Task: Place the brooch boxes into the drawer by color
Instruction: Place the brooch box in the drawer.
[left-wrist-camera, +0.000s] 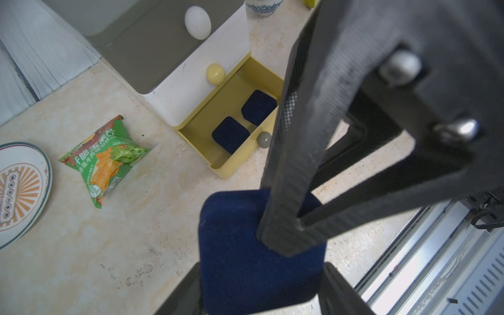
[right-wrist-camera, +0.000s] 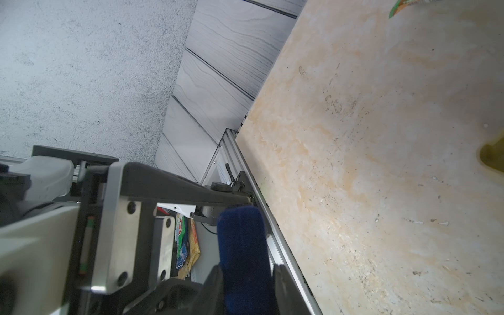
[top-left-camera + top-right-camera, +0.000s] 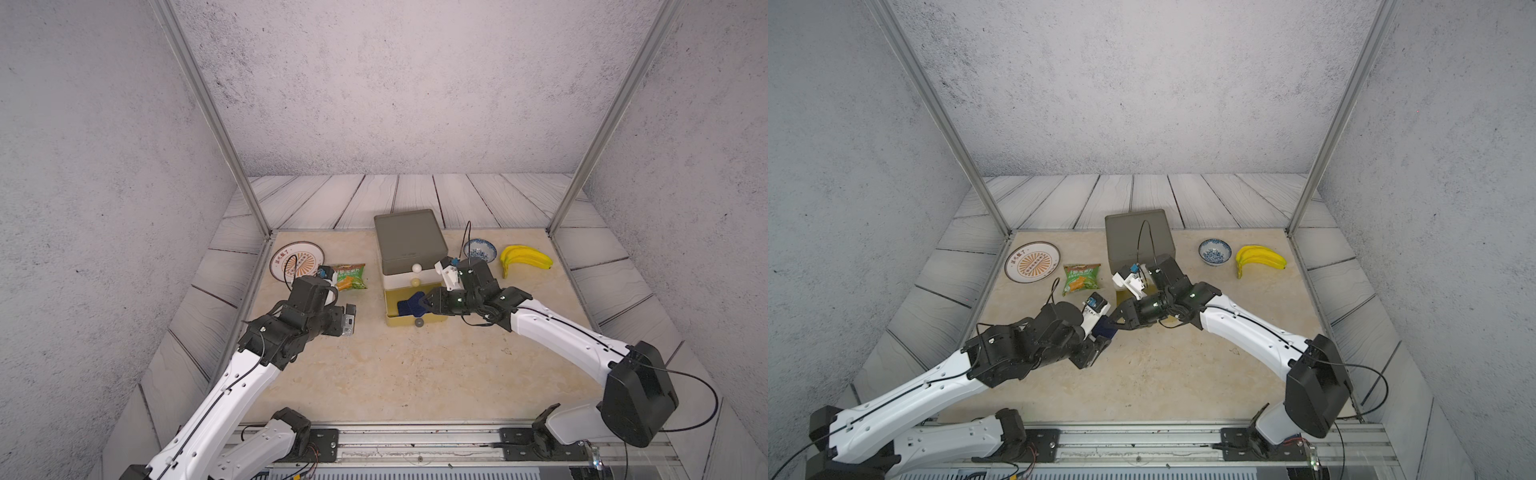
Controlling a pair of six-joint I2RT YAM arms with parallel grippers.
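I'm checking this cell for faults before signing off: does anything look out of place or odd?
Only this: one navy brooch box is held off the table by the left claw and the right claw at once, near the open yellow drawer. It looks like a handover, not a fault. Nothing seems spilled or damaged.

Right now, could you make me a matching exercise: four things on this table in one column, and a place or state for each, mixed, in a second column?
Things:
1. yellow drawer
2. grey drawer
3. bananas
4. snack packet

Place or state:
a. beside the plate
b. shut
c. open, two navy boxes inside
d. beside the bowl

Pairs: 1-c, 2-b, 3-d, 4-a
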